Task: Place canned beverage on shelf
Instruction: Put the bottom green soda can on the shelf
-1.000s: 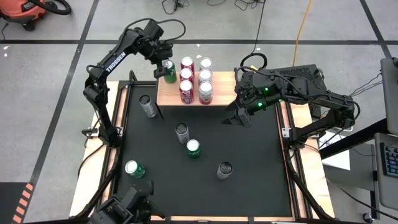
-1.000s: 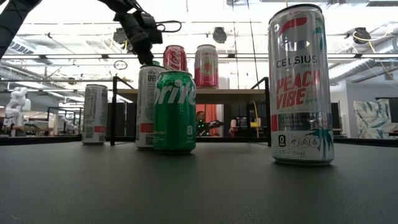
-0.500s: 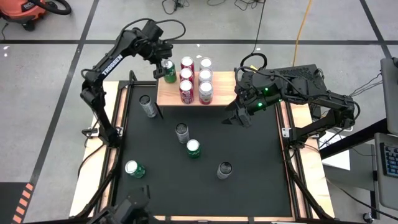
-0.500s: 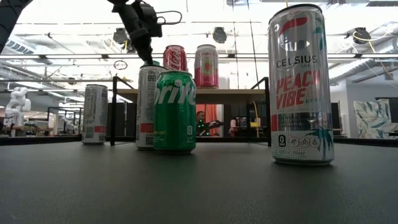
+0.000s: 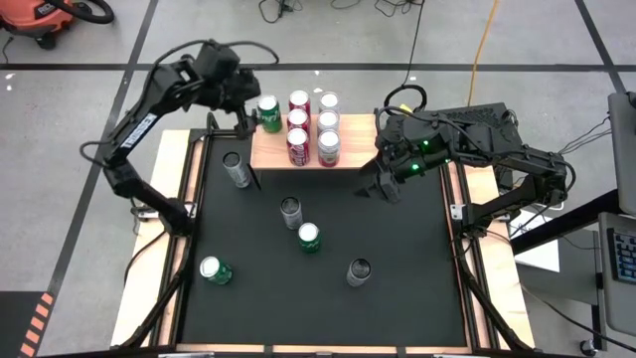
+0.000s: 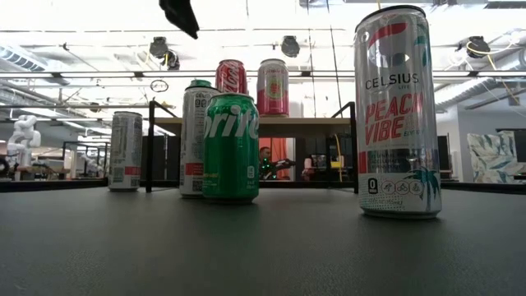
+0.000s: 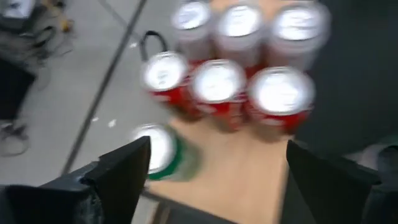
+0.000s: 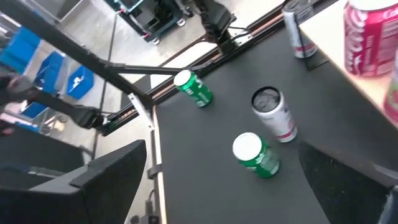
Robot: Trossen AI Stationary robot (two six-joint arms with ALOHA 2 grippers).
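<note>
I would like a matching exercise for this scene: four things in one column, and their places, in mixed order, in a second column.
Things:
1. green can
2. Celsius can
3. left gripper
4. right gripper

Places:
A. over the mat's right part, below the shelf's right end in the high view
B. on the shelf's left end
C. standing on the mat, lower right of centre
D. just left of the shelf, open, holding nothing

Pairs: 1-B, 2-C, 3-D, 4-A
</note>
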